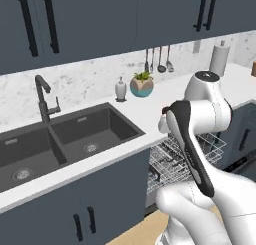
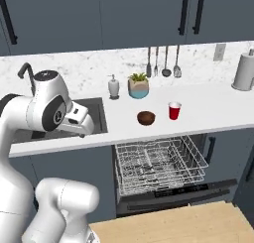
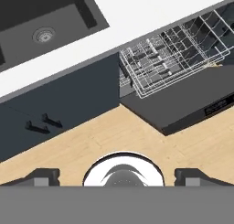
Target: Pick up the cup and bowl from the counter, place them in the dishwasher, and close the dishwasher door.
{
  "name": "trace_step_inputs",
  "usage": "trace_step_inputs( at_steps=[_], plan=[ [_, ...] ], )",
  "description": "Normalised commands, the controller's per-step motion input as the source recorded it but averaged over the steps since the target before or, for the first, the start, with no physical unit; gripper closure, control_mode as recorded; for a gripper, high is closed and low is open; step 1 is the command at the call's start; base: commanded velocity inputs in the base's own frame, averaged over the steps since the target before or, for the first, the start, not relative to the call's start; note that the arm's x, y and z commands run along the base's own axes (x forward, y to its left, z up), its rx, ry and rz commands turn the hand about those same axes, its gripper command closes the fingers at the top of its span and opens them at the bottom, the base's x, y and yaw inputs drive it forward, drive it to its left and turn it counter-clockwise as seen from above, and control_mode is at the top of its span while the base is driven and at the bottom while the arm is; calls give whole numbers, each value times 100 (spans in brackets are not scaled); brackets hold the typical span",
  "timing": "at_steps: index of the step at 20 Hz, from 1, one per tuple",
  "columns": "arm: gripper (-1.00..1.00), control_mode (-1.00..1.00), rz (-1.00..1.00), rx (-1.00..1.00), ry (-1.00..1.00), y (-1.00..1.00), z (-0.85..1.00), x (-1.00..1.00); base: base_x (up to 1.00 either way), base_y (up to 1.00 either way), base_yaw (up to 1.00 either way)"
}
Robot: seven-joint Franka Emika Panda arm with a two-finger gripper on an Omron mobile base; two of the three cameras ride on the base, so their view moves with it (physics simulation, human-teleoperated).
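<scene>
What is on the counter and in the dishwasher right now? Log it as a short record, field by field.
cup: small red tapered party cup, upright on the white speckled counter
bowl: small dark reddish-brown round bowl, left of the cup, apart from it
dishwasher: white wire rack pulled out, nothing in it
dishwasher door: dark charcoal-grey panel folded down open
gripper: jaws open, holding nothing

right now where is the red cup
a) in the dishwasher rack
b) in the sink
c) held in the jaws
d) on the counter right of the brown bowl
d: in the right base view the red cup stands on the white counter just right of the brown bowl, above the pulled-out rack.
</scene>
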Motion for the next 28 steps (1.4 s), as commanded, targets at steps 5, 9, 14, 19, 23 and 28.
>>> trace_step_inputs(
  at_steps=[5,9,14,19,23,28],
  plan=[
    [-100,100,0,0,0,0,0,0,8,59,-33],
    [-100,100,0,0,0,0,0,0,14,39,-34],
    [-100,100,0,0,0,0,0,0,20,41,-36],
    [-100,100,0,0,0,0,0,0,26,48,-35],
    [-100,100,0,0,0,0,0,0,26,56,-33],
    [-100,100,0,0,0,0,0,0,18,49,-32]
  ],
)
